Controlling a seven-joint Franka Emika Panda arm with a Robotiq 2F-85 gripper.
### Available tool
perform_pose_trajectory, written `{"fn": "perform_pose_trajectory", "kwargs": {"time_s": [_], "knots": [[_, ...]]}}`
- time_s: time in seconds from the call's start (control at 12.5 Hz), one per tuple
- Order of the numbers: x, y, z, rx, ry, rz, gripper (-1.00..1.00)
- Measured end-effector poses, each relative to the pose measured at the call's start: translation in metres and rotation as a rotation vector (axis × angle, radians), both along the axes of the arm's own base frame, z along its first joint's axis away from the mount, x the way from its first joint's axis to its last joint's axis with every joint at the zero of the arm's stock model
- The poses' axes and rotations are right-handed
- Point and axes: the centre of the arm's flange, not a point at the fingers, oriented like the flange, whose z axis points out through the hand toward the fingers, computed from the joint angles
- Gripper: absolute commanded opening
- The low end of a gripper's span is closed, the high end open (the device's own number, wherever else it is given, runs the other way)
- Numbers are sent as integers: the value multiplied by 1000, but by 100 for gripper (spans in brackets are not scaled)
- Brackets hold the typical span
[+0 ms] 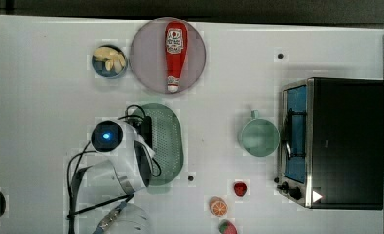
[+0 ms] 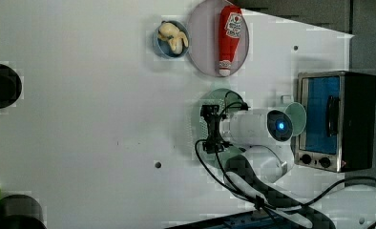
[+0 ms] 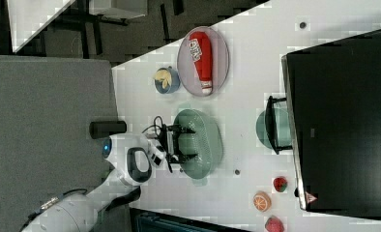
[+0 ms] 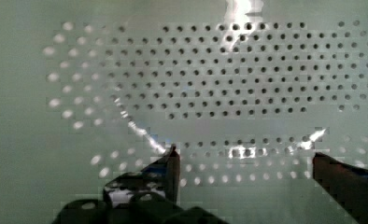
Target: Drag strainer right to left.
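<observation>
We see the pale mint-green oval plastic strainer [image 1: 166, 141], its floor dotted with small holes, resting on the white table [image 1: 44, 97] near the middle of the top view. It lies below the round pinkish-grey plate [image 1: 148, 58], which carries a red ketchup bottle [image 1: 175, 53], and well to the top view's left of the smaller round mint-green cup with a handle [image 1: 259, 137]. The cup stands just beside the black and silver toaster oven with a blue glass door [image 1: 343, 141].

We find the white Franka arm's black gripper [image 3: 179, 144] lowered into the strainer's basin. In the wrist view the gripper [image 4: 245, 163] has its two dark fingers [image 4: 172, 168] spread wide apart, with the perforated floor [image 4: 219, 79] visible between them and nothing clamped. We cannot tell whether the fingertips touch the floor.

To the top view's left of the plate, we note a small blue bowl holding pale yellow pieces [image 1: 109, 61]. Toward the top view's lower edge, below the cup, we see a red strawberry-like toy [image 1: 240, 188], an orange slice toy [image 1: 218, 206] and another red and green fruit toy [image 1: 227, 227], all well apart from the strainer.
</observation>
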Motion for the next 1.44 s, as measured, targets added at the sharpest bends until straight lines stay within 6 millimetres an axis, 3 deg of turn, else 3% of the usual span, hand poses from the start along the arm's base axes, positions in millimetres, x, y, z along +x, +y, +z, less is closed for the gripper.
{"fn": "perform_pose_trajectory", "kwargs": {"time_s": [0.72,1.2,1.44], "knots": [[18,100,1,42,-11,-21,100],[25,137,0,74,11,-47,100],[17,151,-4,78,21,-32,100]]}}
